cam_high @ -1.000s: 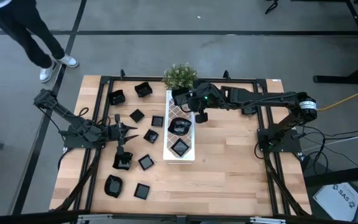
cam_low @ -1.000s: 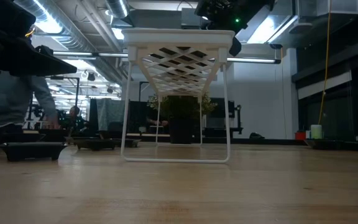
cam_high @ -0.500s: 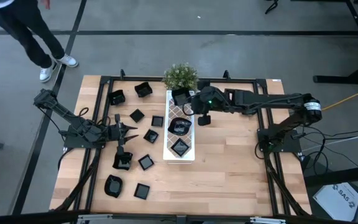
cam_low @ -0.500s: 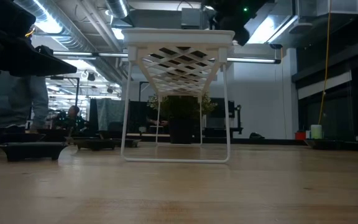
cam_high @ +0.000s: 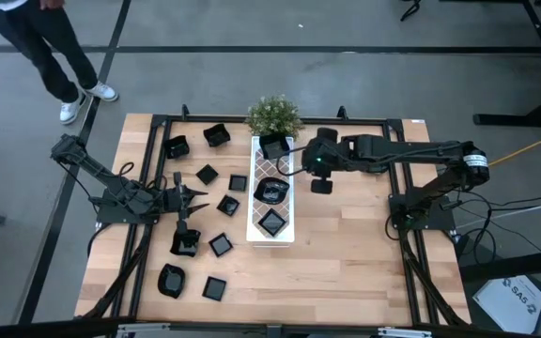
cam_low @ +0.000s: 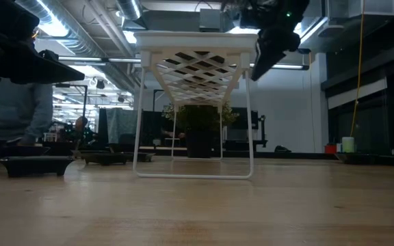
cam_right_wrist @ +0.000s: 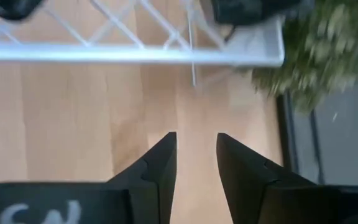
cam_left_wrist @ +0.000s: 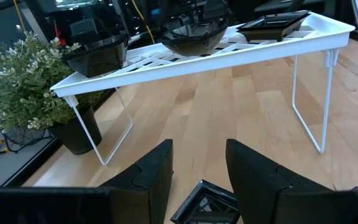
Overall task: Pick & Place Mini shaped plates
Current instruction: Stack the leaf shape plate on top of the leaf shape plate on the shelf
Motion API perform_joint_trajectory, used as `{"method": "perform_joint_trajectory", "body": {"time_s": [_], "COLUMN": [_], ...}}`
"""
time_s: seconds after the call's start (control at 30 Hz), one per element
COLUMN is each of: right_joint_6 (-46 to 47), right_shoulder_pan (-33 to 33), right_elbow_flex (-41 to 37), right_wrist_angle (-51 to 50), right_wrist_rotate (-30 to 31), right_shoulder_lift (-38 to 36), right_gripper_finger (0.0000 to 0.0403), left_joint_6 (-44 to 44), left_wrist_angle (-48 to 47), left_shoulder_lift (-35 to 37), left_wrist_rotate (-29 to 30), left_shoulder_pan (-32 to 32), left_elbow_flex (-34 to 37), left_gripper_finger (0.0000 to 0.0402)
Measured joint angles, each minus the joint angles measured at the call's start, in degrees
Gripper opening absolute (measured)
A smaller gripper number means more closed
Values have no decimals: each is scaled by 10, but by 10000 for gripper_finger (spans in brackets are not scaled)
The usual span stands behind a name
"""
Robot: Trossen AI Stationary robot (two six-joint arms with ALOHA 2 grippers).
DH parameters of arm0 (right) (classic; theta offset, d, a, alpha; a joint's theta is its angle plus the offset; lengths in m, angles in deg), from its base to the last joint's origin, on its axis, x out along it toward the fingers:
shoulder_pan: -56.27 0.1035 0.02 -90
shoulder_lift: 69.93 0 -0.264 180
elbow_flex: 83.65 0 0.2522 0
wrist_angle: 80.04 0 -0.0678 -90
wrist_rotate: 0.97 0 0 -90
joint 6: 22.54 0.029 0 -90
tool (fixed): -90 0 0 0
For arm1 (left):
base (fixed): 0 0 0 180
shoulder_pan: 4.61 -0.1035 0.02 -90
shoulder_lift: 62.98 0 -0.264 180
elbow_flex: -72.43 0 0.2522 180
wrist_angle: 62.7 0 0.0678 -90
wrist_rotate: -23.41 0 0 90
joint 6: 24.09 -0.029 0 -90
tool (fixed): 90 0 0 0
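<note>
Potted plant [cam_high: 272,115] sits at far end of white tray [cam_high: 285,234] w/ 3 glossy black mini plates [cam_high: 271,191], rest scattered left on table; right gripper [cam_high: 319,184] beside tray, fingers spread, empty; left gripper [cam_high: 193,199] spread too.

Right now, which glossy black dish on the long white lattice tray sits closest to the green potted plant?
The square black dish at the tray's plant end; the other two sit farther along.

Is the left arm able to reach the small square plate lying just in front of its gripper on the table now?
Probably yes. The left gripper is open and empty, and the square plate lies on bare wood right below its fingers. Nothing stands between them; the white tray is farther off.
</note>
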Motion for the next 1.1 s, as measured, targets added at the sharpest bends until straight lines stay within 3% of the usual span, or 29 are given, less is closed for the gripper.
{"method": "perform_joint_trajectory", "body": {"time_s": [0.17, 0.63, 0.9, 1.1], "right_joint_6": [95, 246, 366, 424], "right_shoulder_pan": [0, -3, -14, -21], "right_elbow_flex": [0, 0, 0, 0], "right_wrist_angle": [-63, -122, -221, -264], "right_wrist_rotate": [1, 4, 130, 136], "right_shoulder_lift": [0, 0, -2, -2], "right_gripper_finger": [113, 113, 113, 113], "left_joint_6": [0, 0, 0, 0], "left_wrist_angle": [0, 0, 0, 0], "left_shoulder_lift": [0, 0, 0, 0], "left_wrist_rotate": [0, 0, 0, 0], "left_shoulder_pan": [0, 0, 0, 0], "left_elbow_flex": [0, 0, 0, 0], "left_gripper_finger": [143, 143, 143, 143]}}
